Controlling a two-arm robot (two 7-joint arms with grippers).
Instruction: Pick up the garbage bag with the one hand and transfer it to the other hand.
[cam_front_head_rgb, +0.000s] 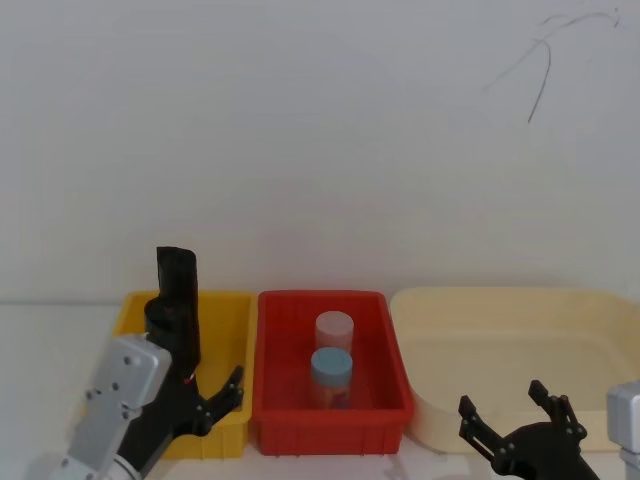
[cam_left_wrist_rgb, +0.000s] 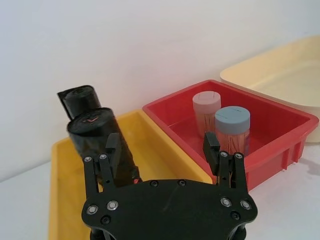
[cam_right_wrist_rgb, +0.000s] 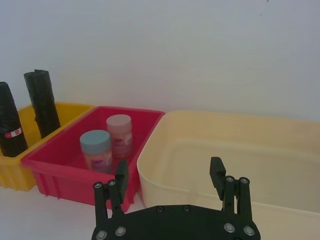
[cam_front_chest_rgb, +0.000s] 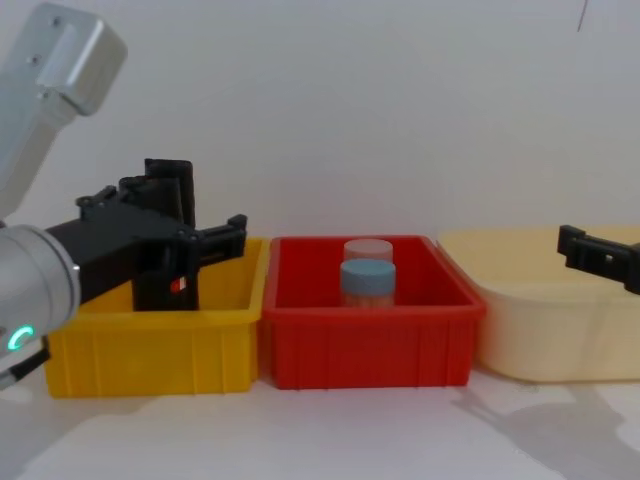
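Note:
The garbage bag (cam_right_wrist_rgb: 10, 120), a black roll with a red-and-white label low on its side, stands upright in the yellow bin (cam_front_head_rgb: 228, 312). A slimmer black roll (cam_right_wrist_rgb: 42, 102) stands just behind it. My left gripper (cam_left_wrist_rgb: 161, 145) is open over the yellow bin, and one finger (cam_left_wrist_rgb: 112, 150) is right beside the garbage bag (cam_left_wrist_rgb: 95, 137). From the chest view, the left gripper (cam_front_chest_rgb: 170, 215) partly covers the bag (cam_front_chest_rgb: 160, 290). My right gripper (cam_front_head_rgb: 510, 412) hangs open in front of the cream tub, away from the bag, with nothing between its fingers.
A red bin (cam_front_head_rgb: 330, 425) in the middle holds a pink-lidded jar (cam_front_head_rgb: 335, 327) and a blue-lidded jar (cam_front_head_rgb: 331, 372). A large cream tub (cam_front_head_rgb: 500, 320) sits on the right. A white wall runs close behind all three containers.

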